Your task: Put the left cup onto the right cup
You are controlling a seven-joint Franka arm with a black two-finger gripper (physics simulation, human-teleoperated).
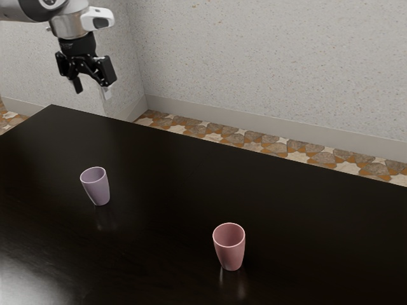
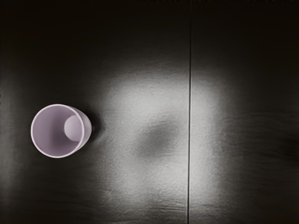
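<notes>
End effector [image 1: 92, 82] high above the desk's far corner, fingers spread and holding nothing.

Both cups stand upright and well apart on the dark desk [image 1: 299, 203]: the lavender cup [image 1: 95, 185] toward the exterior view's left, the pink cup [image 1: 229, 245] nearer the camera toward the right. From the wrist camera the lavender cup [image 2: 60, 130] sits off to one side, not under the hand. I judge this the approach step, nothing grasped yet; the next move calls for centring over the lavender cup, descending, and closing on its rim.
</notes>
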